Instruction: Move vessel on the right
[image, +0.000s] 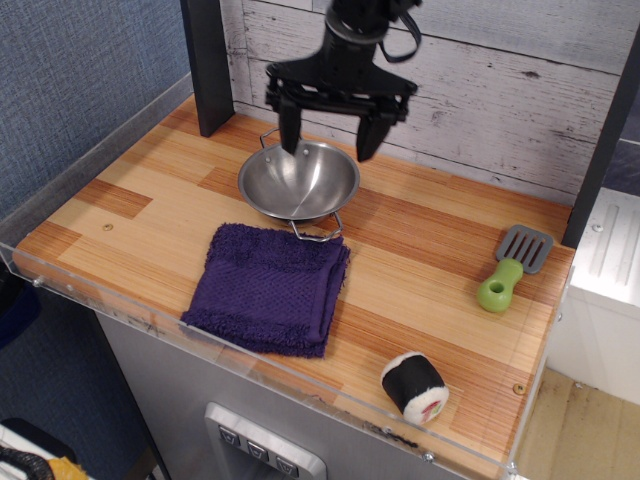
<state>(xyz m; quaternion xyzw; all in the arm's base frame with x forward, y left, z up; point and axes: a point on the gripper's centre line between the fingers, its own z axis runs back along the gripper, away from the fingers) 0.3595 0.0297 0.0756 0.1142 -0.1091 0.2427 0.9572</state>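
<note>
Sitting toward the back left of the wooden counter (420, 260), the vessel (298, 180) has its front wire handle touching the purple towel (270, 288) just before it. Bare wood stretches to its right as far as the green-handled spatula (512, 268) near the right edge; a sushi roll (414, 387) lies by the front lip. A plank wall rises close behind. Descending from above, the gripper (328, 145) hangs over the vessel's rear rim, prongs spread wide, one fingertip (290, 140) over the bowl's inside, the other past its right rim.
</note>
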